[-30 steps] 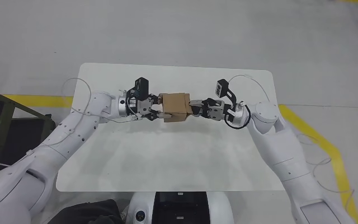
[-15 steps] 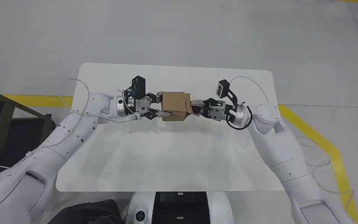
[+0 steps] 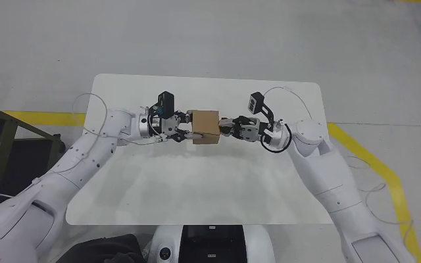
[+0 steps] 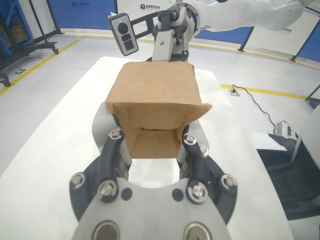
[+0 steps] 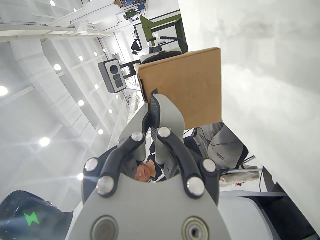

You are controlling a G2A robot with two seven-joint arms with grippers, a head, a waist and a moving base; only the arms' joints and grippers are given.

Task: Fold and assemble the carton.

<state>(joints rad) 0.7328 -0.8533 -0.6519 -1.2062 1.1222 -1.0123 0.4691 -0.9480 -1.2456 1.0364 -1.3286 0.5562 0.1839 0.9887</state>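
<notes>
**Carton being held end to end between two grippers**

The left gripper (image 3: 183,127) is spreading about as wide as the carton (image 3: 205,123) and is holding its left end. Its fingers (image 4: 100,123) are lying along the outside of the side walls and touching them. The brown cardboard carton is sitting between the two grippers, over the back middle of the white table (image 3: 197,191), with its long faces squared up into a box. The right gripper (image 3: 226,125) is meeting the opposite end with its fingers (image 5: 170,116) pressed together. The tips are touching that end near one edge, and I cannot tell whether any cardboard is being pinched between them.

The left wrist view is showing what the top view is hiding. The end toward the left gripper is unsealed, its top flap hanging partway over the opening and a lower flap jutting out toward the wrist. The right wrist view is showing a flat, unbroken brown face on the other side. The carton is not resting on the table but hanging well above it.
</notes>
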